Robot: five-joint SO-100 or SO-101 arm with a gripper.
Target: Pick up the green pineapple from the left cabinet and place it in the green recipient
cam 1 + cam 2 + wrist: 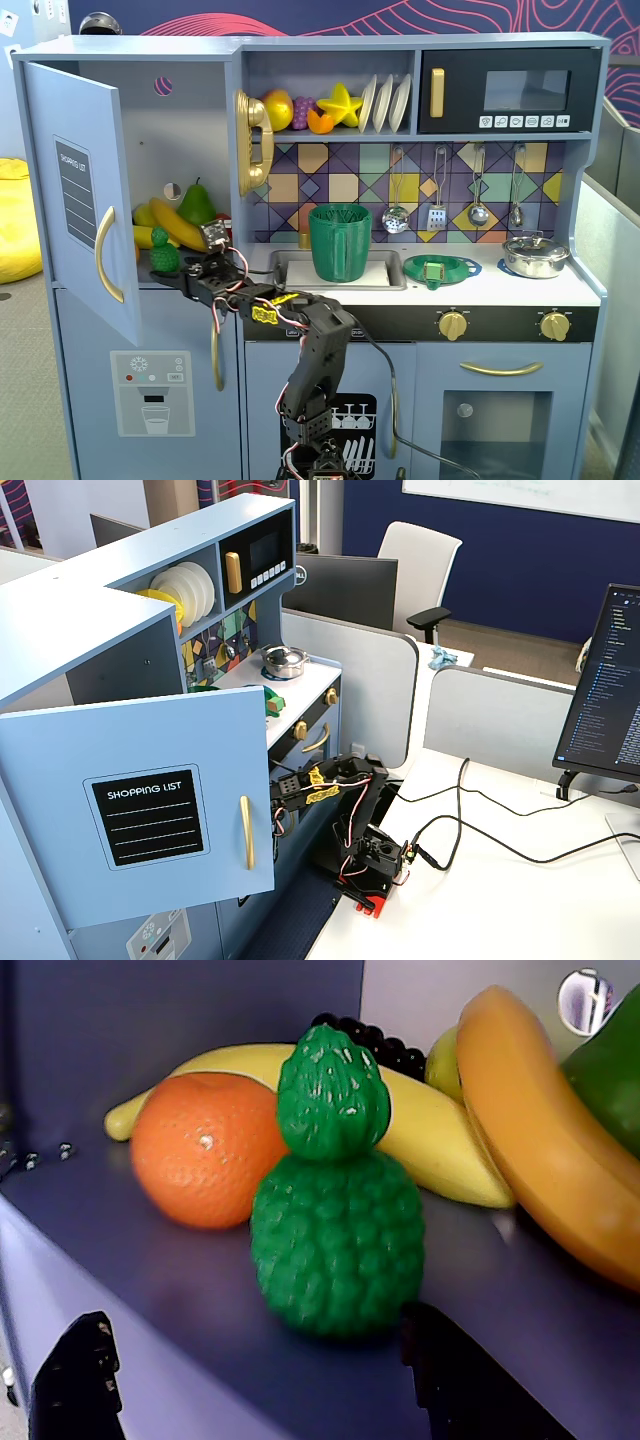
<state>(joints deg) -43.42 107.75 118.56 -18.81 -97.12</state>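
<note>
While reaching into the tall light-blue toy cupboard, the black two-finger gripper is hanging spread apart before the small bumpy dark-green plastic pineapple, centre frame in the wrist view. Nothing is being gripped yet; grasping and carrying it to the ribbed dark-green plastic cup are remaining.

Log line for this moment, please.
phase: approach | pincer: open, around pineapple base | pineapple: upright on cabinet shelf | cup: in sink

From the wrist view I see the green pineapple upright at the shelf's front edge, bare shelf at its left flank; an orange sits close behind-left, bananas crowd behind and right. The open cabinet door leaves the front clear
</note>
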